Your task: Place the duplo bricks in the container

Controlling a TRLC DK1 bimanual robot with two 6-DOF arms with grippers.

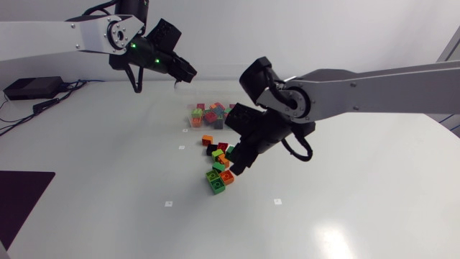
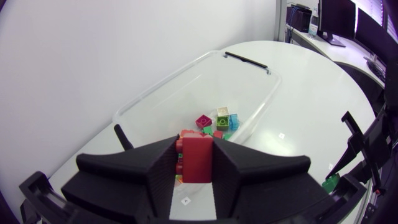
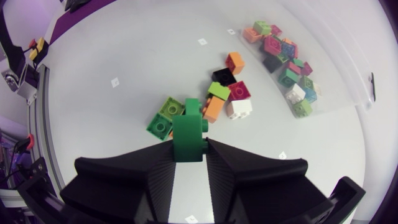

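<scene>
My left gripper (image 1: 185,72) hangs above the clear plastic container (image 1: 188,119), shut on a red duplo brick (image 2: 197,158). Several bricks (image 2: 217,119) lie at the container's (image 2: 249,62) bottom, ahead of the fingers. My right gripper (image 1: 241,164) is low over the loose pile (image 1: 219,169) on the table, shut on a green brick (image 3: 188,130) held upright between its fingers (image 3: 224,163). Just ahead of it lie a green double brick (image 3: 163,118) and orange (image 3: 235,62), black (image 3: 222,76), red (image 3: 239,90) and white (image 3: 239,109) bricks.
The container with its mixed bricks (image 3: 286,59) stands just beyond the loose pile. My right arm (image 1: 374,90) crosses the table from the right. A black box (image 1: 32,88) with cables sits at the far left edge, a dark mat (image 1: 18,201) at the near left.
</scene>
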